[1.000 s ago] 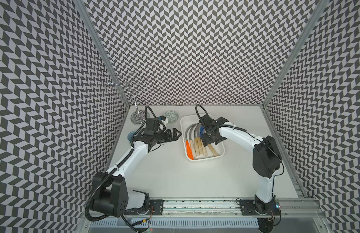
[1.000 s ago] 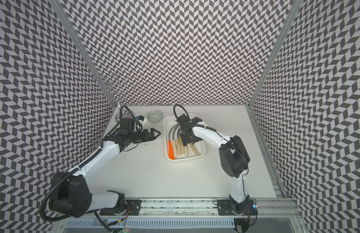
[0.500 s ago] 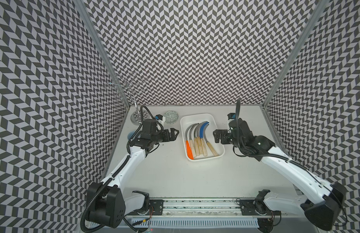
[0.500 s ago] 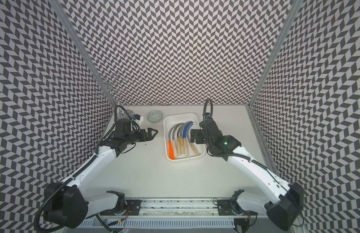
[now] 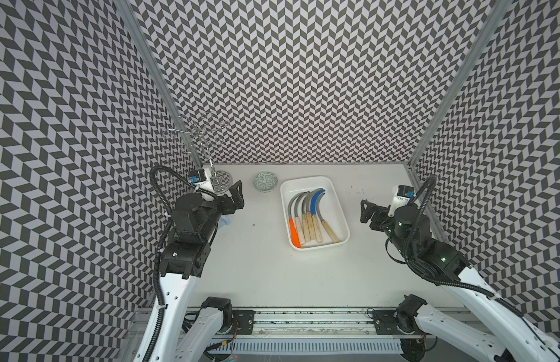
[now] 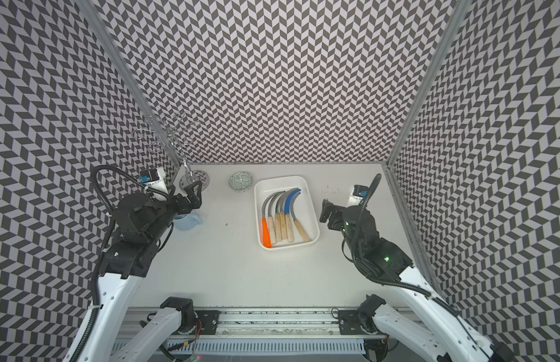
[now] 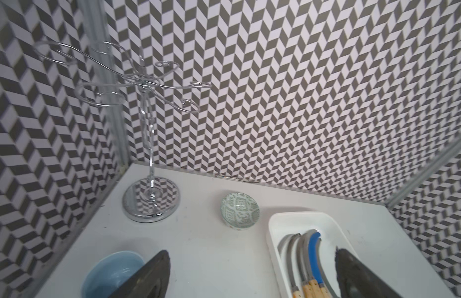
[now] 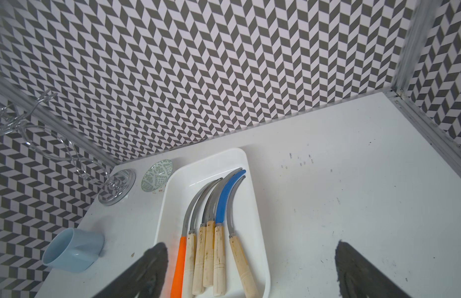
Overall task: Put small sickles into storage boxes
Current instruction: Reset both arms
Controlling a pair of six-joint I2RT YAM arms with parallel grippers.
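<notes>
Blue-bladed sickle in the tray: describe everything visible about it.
The blue-bladed sickle has a curved blue blade and a straight pale handle that looks like wood. It lies flat in the white tray, tip at the tray's far end, handle at its near end. It is packed among the grey-bladed sickles: its handle lies against only its left neighbour's handle, and a grey blade hugs each side of its own.

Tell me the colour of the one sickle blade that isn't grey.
Blue. The blade shows best in the right wrist view.
</notes>
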